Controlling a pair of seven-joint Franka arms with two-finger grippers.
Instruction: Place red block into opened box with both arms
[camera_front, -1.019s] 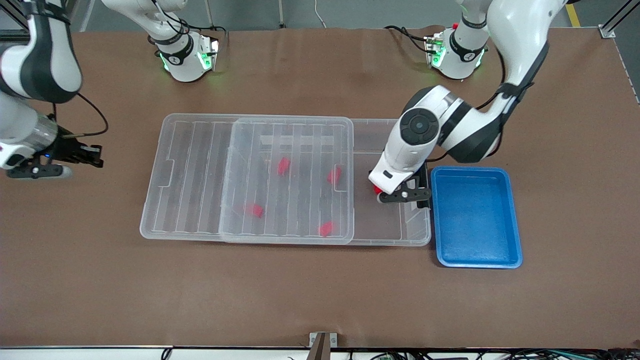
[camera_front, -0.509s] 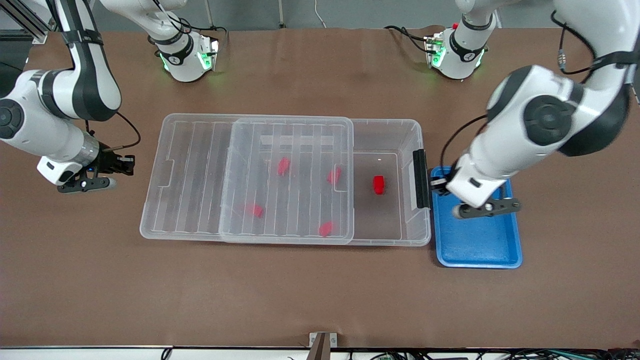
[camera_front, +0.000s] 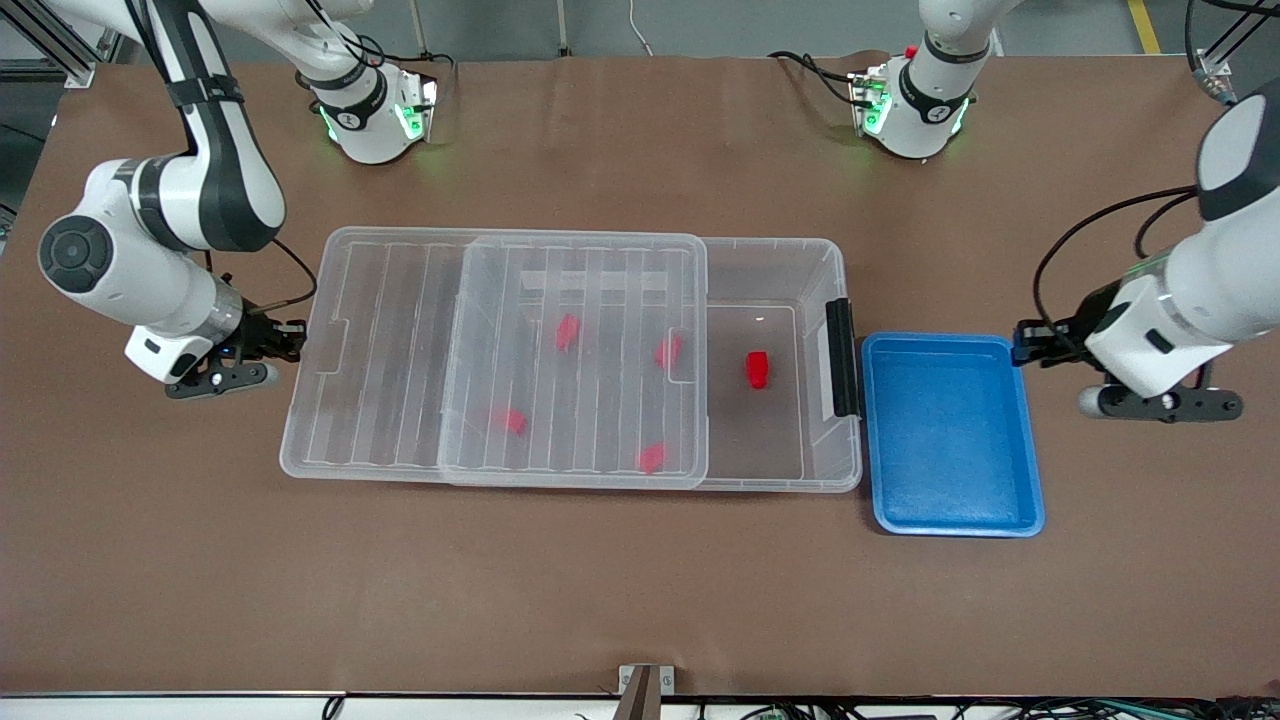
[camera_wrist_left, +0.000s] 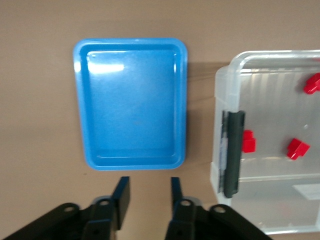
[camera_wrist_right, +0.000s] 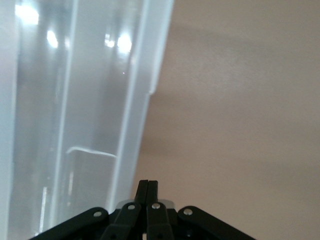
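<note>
A red block (camera_front: 758, 369) (camera_wrist_left: 248, 141) lies loose on the floor of the clear box (camera_front: 775, 243) in its uncovered end, close to the black latch bar (camera_front: 841, 357). The ribbed clear lid (camera_front: 400, 350) is slid toward the right arm's end and overhangs the box. Several more red blocks (camera_front: 567, 332) show through it. My left gripper (camera_front: 1028, 344) (camera_wrist_left: 148, 187) is open and empty over the table, beside the blue tray at the left arm's end. My right gripper (camera_front: 292, 342) (camera_wrist_right: 148, 186) is shut and empty, its tip at the lid's outer end edge.
A blue tray (camera_front: 950, 430) (camera_wrist_left: 131, 102) with nothing in it sits against the box's latch end. The brown table stretches bare nearer the front camera. Both arm bases (camera_front: 370, 110) stand along the table's edge farthest from that camera.
The left gripper let the red block go in the box, swung out over the blue tray to the table past it and opened. The right gripper moved in toward the lid's end.
</note>
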